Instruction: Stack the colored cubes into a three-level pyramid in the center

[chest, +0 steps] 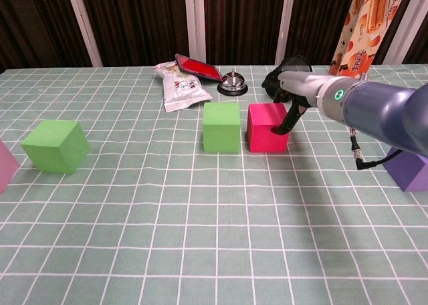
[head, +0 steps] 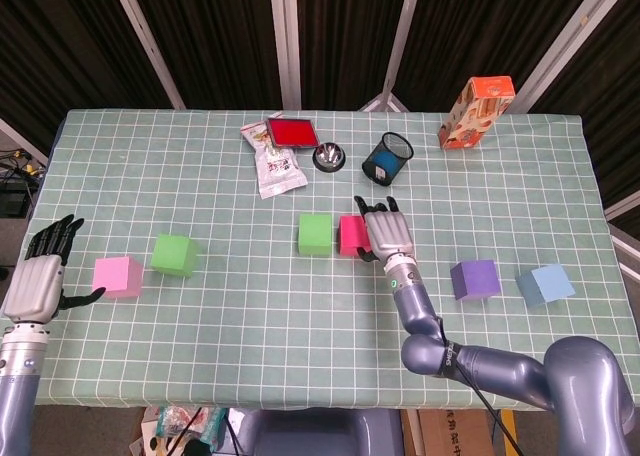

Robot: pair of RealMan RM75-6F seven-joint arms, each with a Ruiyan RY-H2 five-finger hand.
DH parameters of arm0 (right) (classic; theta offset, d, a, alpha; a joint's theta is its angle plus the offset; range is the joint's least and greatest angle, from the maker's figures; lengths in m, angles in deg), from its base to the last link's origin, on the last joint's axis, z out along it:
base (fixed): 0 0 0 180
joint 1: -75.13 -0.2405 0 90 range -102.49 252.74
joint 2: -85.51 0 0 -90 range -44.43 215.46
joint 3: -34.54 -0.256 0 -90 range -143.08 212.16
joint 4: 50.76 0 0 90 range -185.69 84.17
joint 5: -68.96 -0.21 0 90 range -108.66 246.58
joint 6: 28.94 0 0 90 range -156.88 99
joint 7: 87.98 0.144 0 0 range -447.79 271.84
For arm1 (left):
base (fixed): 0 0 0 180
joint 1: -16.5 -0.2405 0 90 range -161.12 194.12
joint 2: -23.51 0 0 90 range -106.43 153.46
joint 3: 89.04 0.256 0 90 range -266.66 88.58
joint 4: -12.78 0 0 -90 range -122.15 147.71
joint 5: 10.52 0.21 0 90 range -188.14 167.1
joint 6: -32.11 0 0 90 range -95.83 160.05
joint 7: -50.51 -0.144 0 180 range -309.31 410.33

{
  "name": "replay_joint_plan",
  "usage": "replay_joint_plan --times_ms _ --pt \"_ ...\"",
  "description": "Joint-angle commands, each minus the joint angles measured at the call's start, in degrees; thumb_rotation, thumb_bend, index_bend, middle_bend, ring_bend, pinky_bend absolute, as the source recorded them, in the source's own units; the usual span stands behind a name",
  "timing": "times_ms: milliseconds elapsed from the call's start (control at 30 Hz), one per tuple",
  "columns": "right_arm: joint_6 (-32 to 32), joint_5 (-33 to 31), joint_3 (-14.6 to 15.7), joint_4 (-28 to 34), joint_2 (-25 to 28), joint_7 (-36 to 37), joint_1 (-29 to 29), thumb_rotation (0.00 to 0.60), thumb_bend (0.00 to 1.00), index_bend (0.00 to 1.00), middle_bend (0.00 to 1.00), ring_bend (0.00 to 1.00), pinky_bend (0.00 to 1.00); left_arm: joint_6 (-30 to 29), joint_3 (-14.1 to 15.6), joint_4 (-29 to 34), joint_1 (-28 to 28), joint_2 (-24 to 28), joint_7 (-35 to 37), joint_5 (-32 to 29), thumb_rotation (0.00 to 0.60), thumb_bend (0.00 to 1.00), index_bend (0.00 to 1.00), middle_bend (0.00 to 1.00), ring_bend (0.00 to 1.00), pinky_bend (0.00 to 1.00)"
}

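Observation:
A magenta cube (head: 349,234) (chest: 266,128) sits mid-table, a narrow gap right of a green cube (head: 314,234) (chest: 221,126). My right hand (head: 386,234) (chest: 294,99) lies against the magenta cube's right side, fingers stretched out and touching it, holding it between thumb and fingers. At the far left, my left hand (head: 38,281) hovers open just left of a pink cube (head: 117,276) (chest: 4,166). A second green cube (head: 173,255) (chest: 55,146) stands beside the pink one. On the right side sit a purple cube (head: 474,279) (chest: 411,168) and a light blue cube (head: 545,285).
Along the far side lie a snack packet (head: 275,166), a red flat case (head: 292,132), a metal bell (head: 329,157) and a tipped black mesh cup (head: 387,158). An orange carton (head: 476,111) stands at the back right. The checked cloth (head: 300,316) covers the table.

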Motion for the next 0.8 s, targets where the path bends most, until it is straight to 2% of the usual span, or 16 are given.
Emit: replay_joint_plan --times_ms 33,800 --pt "0.08 -0.06 -0.05 -0.24 -0.19 -0.12 -0.04 0.6 0.34 0.0 0.39 0.19 0.0 0.05 0.0 0.03 0.02 0.04 0.03 -0.01 0.6 0.08 0.0 0.0 0.0 0.01" --pt "2.24 -1.38 -0.96 -1.06 -2.18 -2.03 -0.32 0.6 0.34 0.0 0.39 0.19 0.0 0.29 -0.06 0.11 0.05 0.19 0.27 -0.37 0.6 0.08 0.0 0.0 0.0 0.01"
